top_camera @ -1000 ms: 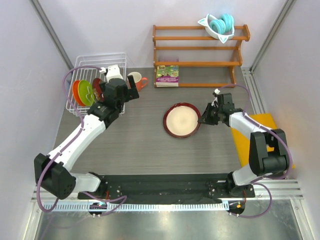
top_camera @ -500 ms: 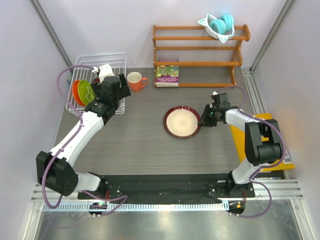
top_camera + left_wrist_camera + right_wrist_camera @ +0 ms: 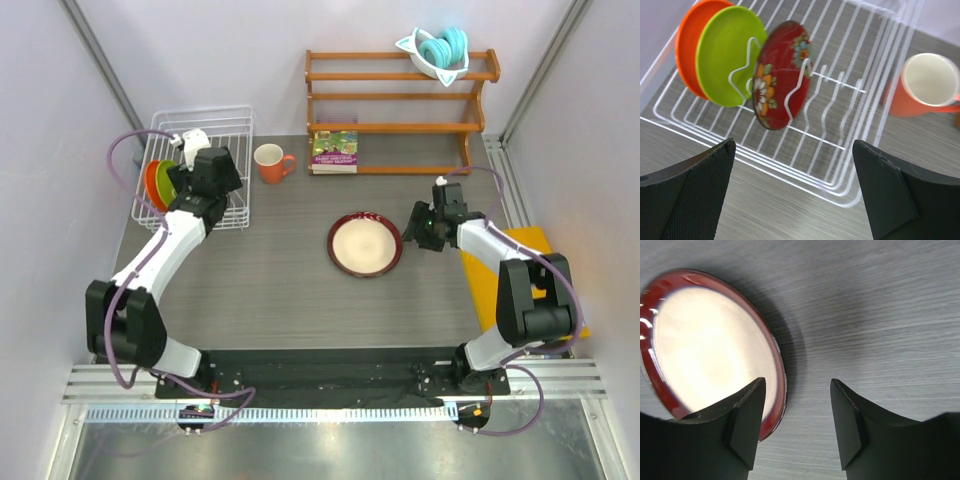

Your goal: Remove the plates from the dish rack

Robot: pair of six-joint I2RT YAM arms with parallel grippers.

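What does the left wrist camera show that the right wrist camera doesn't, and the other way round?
Left wrist only: the dish rack holding three upright plates, the orange plate, the lime green plate and the red floral plate, with the orange mug beside it. Right wrist only: the red-rimmed cream plate lying flat on the table. Both: the grey wood-grain surface, and dark fingers spread apart, gripping nothing, on the left end effector and the right end effector.

orange plate (image 3: 686, 47), lime plate (image 3: 722, 60), floral red plate (image 3: 782, 75)
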